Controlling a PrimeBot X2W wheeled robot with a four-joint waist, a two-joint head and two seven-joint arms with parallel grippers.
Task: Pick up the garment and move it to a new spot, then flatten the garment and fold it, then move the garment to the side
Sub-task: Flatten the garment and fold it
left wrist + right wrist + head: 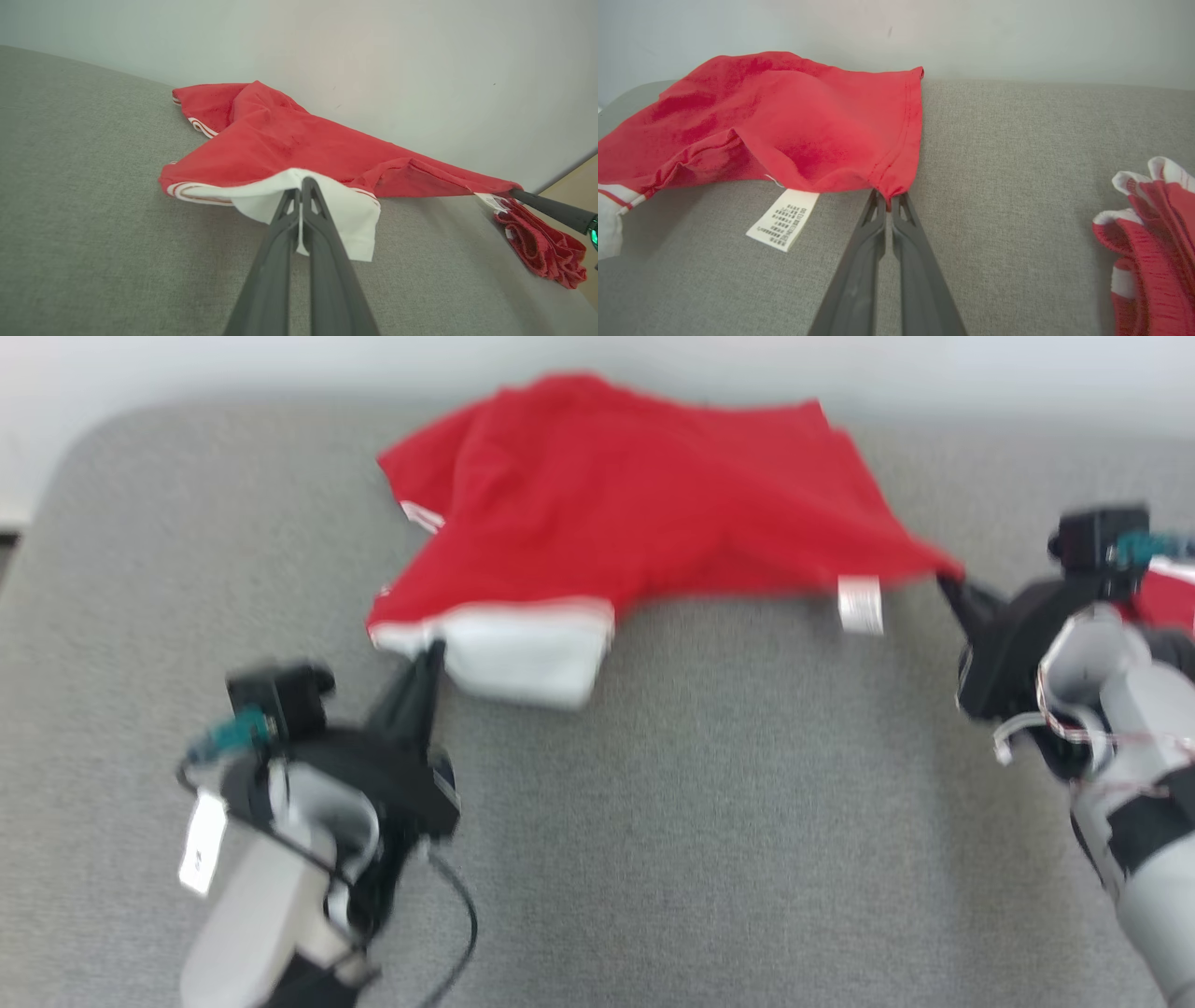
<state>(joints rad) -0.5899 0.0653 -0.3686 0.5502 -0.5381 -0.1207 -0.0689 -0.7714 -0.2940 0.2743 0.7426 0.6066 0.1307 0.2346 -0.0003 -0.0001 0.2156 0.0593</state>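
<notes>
Clamped tight with the left gripper (431,653) on the white near-left edge of the red garment (635,495). Pinched likewise with the right gripper (945,581) at the red right corner, just beside the care label (859,605). Stretched between both, draped over the far middle of the grey surface (700,821). Further right, by the right arm: another red cloth (1153,242).

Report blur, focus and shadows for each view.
Head view: blurred throughout, the red garment and its care label smeared. Left wrist view: sharp, left claw crisp against the white hem; soft shadow under the cloth. Right wrist view: sharp, the label's print lines show; faint shadow beneath the garment.
</notes>
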